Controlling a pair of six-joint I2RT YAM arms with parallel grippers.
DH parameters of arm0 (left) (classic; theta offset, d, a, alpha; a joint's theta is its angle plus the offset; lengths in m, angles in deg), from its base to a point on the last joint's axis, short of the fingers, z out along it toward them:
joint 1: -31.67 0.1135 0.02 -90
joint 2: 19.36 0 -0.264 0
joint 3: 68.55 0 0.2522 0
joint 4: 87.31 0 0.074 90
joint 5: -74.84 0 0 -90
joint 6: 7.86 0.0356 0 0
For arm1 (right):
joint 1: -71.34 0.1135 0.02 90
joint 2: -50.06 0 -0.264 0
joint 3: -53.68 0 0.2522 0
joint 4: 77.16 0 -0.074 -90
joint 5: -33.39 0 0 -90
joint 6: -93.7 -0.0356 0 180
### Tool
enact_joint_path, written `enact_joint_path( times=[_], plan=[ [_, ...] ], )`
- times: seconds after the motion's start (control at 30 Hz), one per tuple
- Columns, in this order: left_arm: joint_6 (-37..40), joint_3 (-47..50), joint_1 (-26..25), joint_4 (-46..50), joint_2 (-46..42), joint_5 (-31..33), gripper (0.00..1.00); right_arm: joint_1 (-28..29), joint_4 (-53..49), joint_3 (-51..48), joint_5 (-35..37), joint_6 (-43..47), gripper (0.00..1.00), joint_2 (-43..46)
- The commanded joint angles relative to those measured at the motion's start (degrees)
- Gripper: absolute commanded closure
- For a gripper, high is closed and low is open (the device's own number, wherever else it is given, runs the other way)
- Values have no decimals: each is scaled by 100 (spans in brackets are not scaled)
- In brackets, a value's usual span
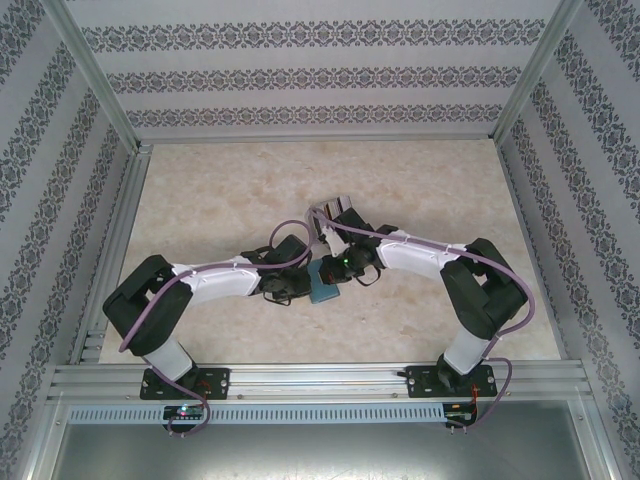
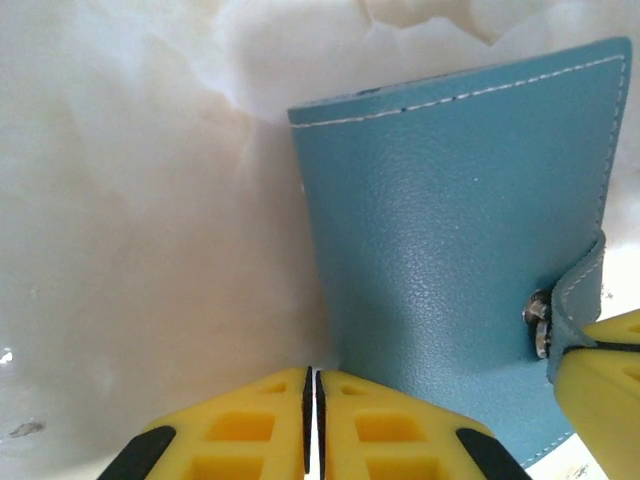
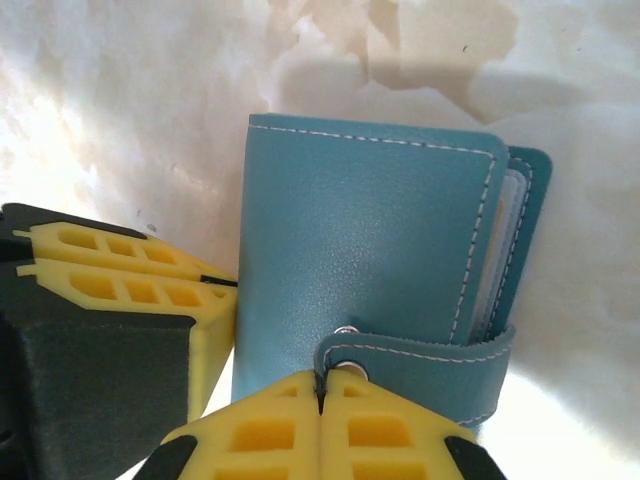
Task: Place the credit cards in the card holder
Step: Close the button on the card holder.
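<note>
One card holder (image 3: pixel 360 250), two hands (image 2: pixel 311 385) (image 3: pixel 322 385)

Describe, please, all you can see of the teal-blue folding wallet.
The teal-blue leather-look wallet lies folded shut on the pale table, white-stitched, card edges showing inside. A strap with a metal snap wraps over its cover. The shut right gripper touches the strap's end; the shut left gripper meets one edge.

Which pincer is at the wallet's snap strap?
The right pincer: its shut tips sit at the snap end of the strap. The left pincer is at the spine edge of the card holder.
</note>
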Motion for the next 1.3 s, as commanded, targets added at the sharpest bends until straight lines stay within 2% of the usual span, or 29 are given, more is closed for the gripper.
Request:
enact_joint_path(
  times=[0.0, 0.37, 1.27],
  plan=[
    [187, -241, 13, -128, 131, -101, 87, -51, 461, -98, -582, -158, 100, 46],
    [257, -264, 22, 19, 123, -67, 87, -383, 1048, -527, -942, -591, 100, 291],
    [263, -317, 21, 63, 185, -84, 87, -343, 1019, -531, -579, -500, 99, -186]
  ],
)
